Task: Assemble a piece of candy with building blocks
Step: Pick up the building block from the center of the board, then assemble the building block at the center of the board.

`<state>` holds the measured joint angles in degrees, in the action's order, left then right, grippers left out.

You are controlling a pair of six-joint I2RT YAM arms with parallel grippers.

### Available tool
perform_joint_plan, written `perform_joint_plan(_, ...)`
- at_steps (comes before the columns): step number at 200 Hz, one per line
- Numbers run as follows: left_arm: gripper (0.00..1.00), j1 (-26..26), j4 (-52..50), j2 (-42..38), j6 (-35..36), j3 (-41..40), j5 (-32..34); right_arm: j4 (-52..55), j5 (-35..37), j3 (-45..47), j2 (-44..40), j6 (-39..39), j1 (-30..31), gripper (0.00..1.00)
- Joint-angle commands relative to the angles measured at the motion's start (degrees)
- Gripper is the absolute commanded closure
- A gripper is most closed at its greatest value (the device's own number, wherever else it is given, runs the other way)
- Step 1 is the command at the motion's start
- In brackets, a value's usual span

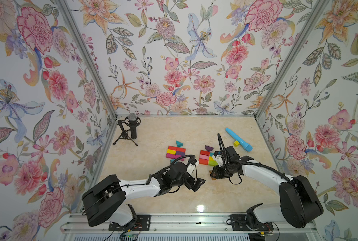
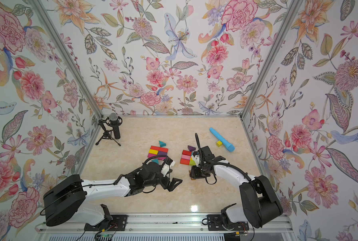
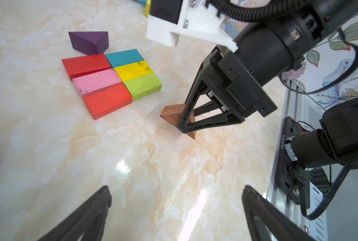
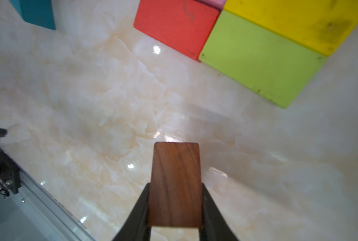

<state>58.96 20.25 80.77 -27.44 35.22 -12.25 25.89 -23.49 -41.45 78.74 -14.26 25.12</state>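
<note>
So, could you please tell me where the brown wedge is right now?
In the left wrist view, the brown wedge sits between the right gripper's fingers, just toward the robot from the green brick.

Two brick clusters (image 1: 175, 152), one brown wedge (image 3: 170, 113), one purple wedge (image 3: 88, 41), one blue tube (image 1: 238, 139)

White links (image 1: 138, 185) join bulky black joint housings (image 1: 103, 200), with ribbed black cables (image 3: 247, 14) and triangular black gripper fingers (image 3: 215, 123).

Right gripper (image 4: 175, 226) jaws clamp brown wedge (image 4: 176, 183) above table (image 4: 80, 104); red brick (image 4: 174, 25), green brick (image 4: 259, 60), yellow brick (image 4: 295, 20) nearby.
</note>
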Motion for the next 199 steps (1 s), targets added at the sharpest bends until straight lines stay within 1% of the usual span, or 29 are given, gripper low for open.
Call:
perform_joint_plan(1,0.01,4.0,-7.1,-5.1,11.1,2.1,10.1,-8.3,-14.3,1.7,-1.8,-6.3,0.0,0.79)
perform_joint_plan(17,0.01,5.3,-9.0,-6.9,15.1,2.5,12.8,-14.1,-20.5,3.2,-1.7,-9.7,0.0,0.8)
perform_joint_plan(36,0.01,6.3,-9.7,-8.4,19.8,2.7,15.6,-20.6,-25.5,4.9,-1.6,-13.4,0.2,0.81)
perform_joint_plan(60,0.01,6.4,-10.5,-8.7,24.3,3.5,15.5,-27.0,-30.1,6.3,-1.9,-17.3,0.1,0.82)
perform_joint_plan(79,0.01,6.3,-11.5,-7.5,27.3,4.8,14.9,-29.3,-32.6,6.3,-1.8,-18.5,0.1,0.81)
perform_joint_plan(97,0.01,6.4,-11.6,-5.4,29.3,5.9,16.1,-30.2,-34.3,6.3,-2.0,-18.7,0.3,0.8)
perform_joint_plan(125,0.01,6.1,-10.6,-3.3,30.4,6.9,17.3,-30.7,-36.0,7.1,-2.7,-18.7,0.7,0.8)
perform_joint_plan(142,0.01,4.7,-10.3,-2.6,31.0,6.7,16.3,-31.2,-37.5,7.8,-3.1,-18.9,1.3,0.79)
perform_joint_plan(168,0.01,3.4,-8.7,-3.0,31.0,6.1,14.4,-31.2,-37.7,9.0,-3.8,-18.6,2.3,0.79)
perform_joint_plan(184,0.05,3.2,-8.7,-2.4,31.4,6.4,13.3,-31.2,-37.7,9.4,-4.1,-18.4,2.5,0.79)
perform_joint_plan(199,0.14,3.0,-9.1,-1.9,31.8,6.8,12.3,-31.2,-37.5,9.8,-3.9,-18.3,2.4,0.79)
